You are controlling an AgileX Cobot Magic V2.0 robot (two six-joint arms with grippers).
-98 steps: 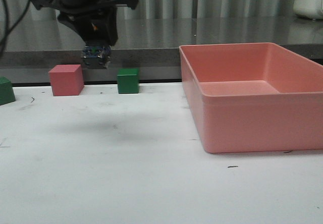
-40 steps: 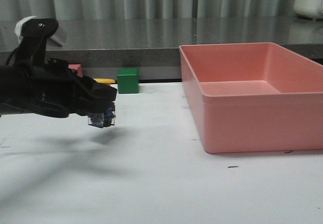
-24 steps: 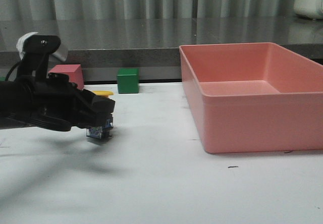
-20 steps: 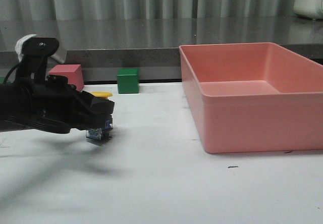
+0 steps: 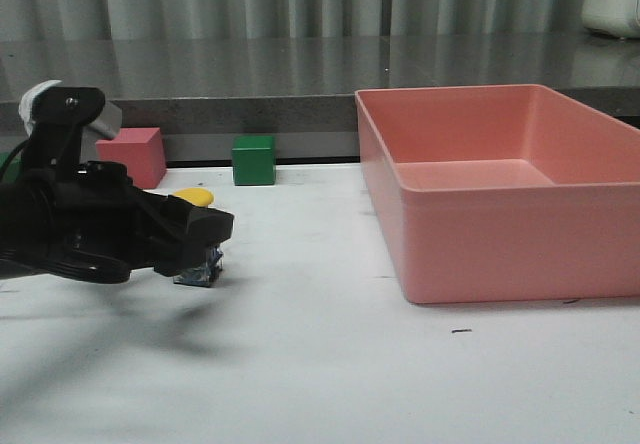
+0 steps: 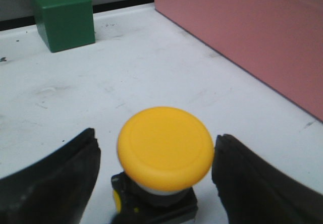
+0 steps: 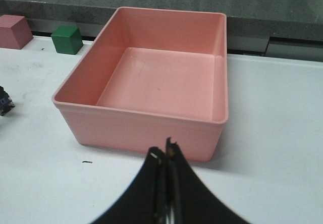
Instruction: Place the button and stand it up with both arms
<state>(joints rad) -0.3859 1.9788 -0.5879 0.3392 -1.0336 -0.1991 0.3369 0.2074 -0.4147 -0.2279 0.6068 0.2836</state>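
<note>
The button (image 6: 165, 148) stands upright, its yellow-orange cap (image 5: 192, 196) on top and its black-and-clear base (image 5: 200, 270) down on the white table. My left gripper (image 6: 156, 137) is low at the table's left (image 5: 205, 234), with one black finger on each side of the button. It is open: table shows between the left finger (image 6: 60, 168) and the button, and the right finger (image 6: 252, 178) stands right next to the cap's edge. My right gripper (image 7: 166, 156) is shut and empty in front of the pink bin; the front view does not show it.
A large pink bin (image 5: 500, 254) fills the right side, its wall close by in the left wrist view (image 6: 252, 37). A pink cube (image 5: 131, 156) and a green cube (image 5: 253, 159) sit at the table's far edge, behind the left arm.
The left arm has sunk lower and a little to the left with the button, whose base now rests on the table. Bin and cubes have not moved.
</note>
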